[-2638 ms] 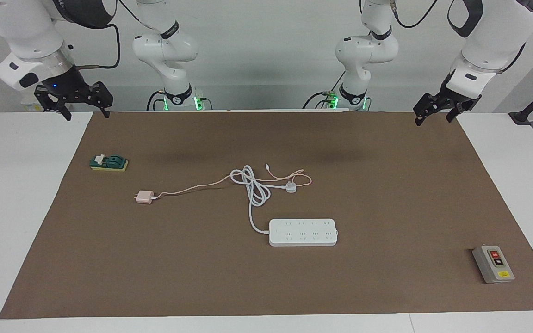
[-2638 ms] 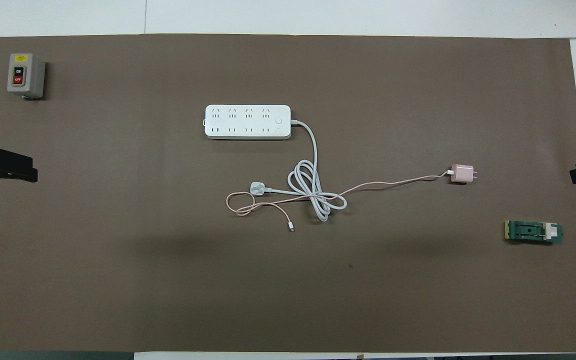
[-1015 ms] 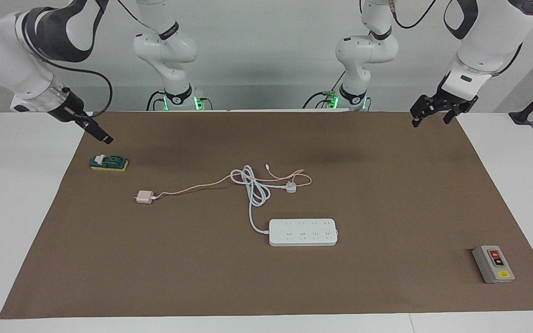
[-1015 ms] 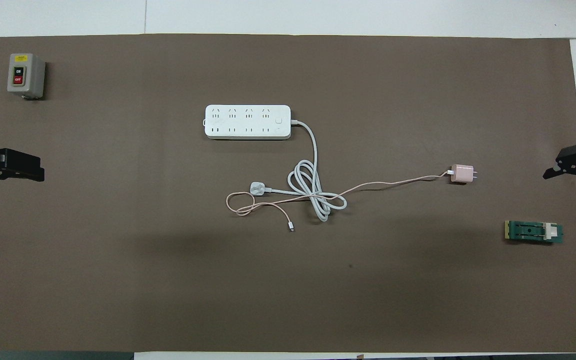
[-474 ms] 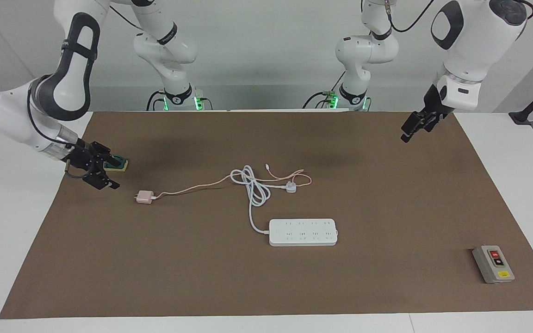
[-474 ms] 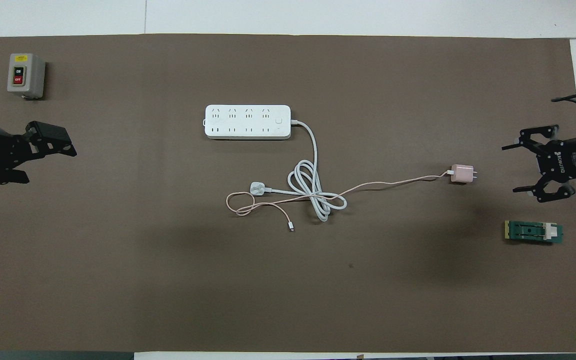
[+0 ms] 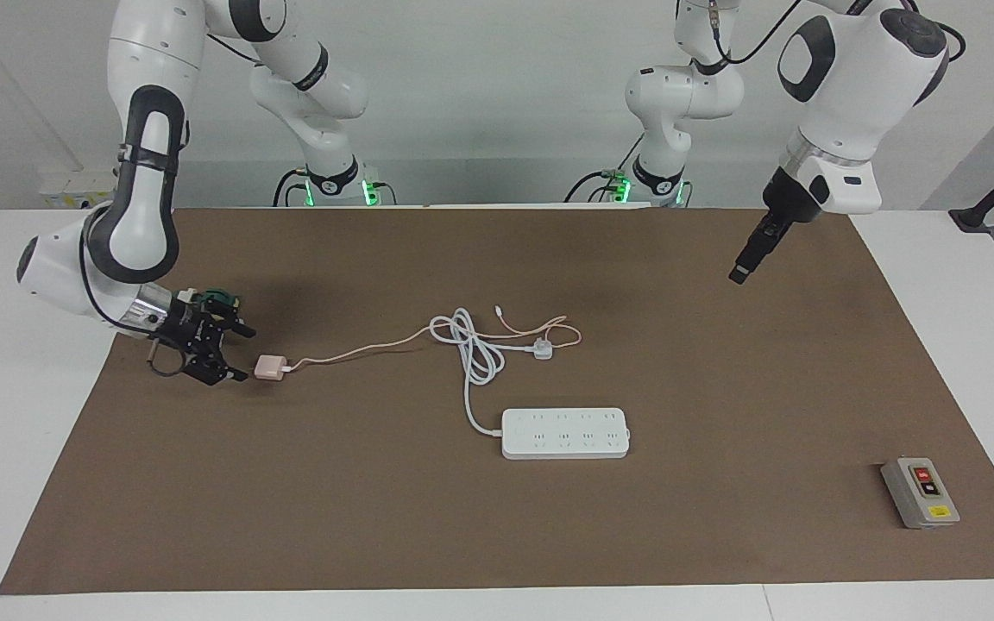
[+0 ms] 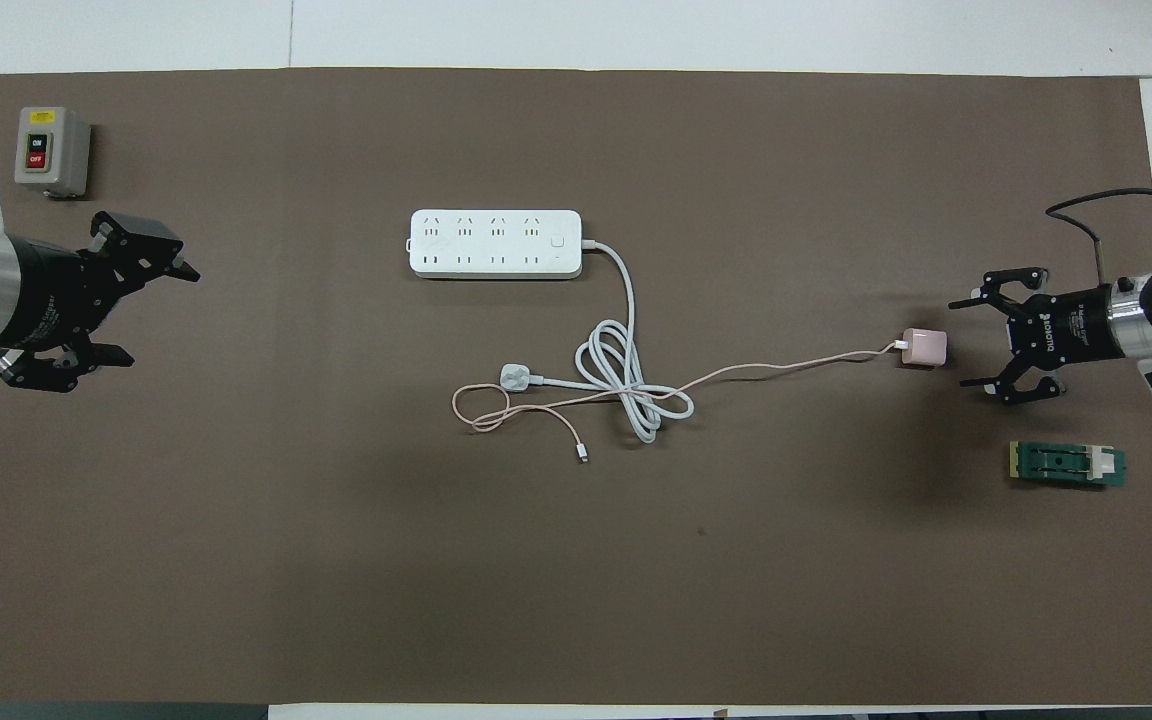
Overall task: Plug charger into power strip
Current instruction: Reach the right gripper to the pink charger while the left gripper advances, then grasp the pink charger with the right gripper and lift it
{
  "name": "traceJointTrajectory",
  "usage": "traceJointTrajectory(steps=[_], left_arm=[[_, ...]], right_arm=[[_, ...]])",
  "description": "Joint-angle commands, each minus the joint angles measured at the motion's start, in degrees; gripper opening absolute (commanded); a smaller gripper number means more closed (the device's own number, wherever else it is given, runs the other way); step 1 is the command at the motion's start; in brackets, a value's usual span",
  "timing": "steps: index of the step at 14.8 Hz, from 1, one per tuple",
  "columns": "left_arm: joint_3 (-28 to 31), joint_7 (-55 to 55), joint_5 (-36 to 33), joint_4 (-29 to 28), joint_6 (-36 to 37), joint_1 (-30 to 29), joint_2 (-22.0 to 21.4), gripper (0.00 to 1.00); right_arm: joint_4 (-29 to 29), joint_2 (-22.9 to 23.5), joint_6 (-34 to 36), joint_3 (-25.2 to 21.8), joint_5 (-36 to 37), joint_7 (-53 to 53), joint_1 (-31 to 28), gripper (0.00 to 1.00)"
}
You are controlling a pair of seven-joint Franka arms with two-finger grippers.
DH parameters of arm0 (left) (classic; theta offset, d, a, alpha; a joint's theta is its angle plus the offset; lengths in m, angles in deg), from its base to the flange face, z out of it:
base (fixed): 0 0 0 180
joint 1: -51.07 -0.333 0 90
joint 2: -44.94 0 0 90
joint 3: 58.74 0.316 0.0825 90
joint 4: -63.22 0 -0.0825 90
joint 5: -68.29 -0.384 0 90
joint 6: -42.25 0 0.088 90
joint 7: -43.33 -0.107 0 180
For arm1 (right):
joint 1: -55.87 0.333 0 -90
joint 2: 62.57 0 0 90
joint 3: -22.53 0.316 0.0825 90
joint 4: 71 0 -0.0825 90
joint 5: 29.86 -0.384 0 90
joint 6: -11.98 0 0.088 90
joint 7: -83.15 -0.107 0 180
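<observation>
The small pale pink cube-shaped charger point(image 7: 270, 367) lies on the brown mat toward the right arm's end, nearer the robots than the long flat white power strip point(image 7: 565, 433). The right gripper point(image 7: 236, 352) sits low just beside it, jaws spread wide, empty. The left gripper point(image 8: 141, 310) hangs open, holding nothing
</observation>
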Motion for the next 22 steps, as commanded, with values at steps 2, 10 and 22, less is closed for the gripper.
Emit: traceJointTrajectory(steps=[2, 10, 22], left_arm=[[0.6, 7.9, 0.9, -4.9, -3.0, 1.4, -3.2, 1.0], [0.6, 10.9, 3.3, -7.5, -7.0, 1.9, -4.3, 1.0], [1.3, -42.0, 30.8, -6.6, 1.1, -8.2, 4.2, 1.0]], right_arm=[[0.1, 1.7, -0.4, 0.3, -1.8, -0.5, 0.0, 1.0], [-0.8, 2.4, -2.1, 0.3, -1.8, 0.0, 0.5, 0.97], [-0.9, 2.4, -3.8, 0.3, -1.7, -2.9, 3.1, 0.0]])
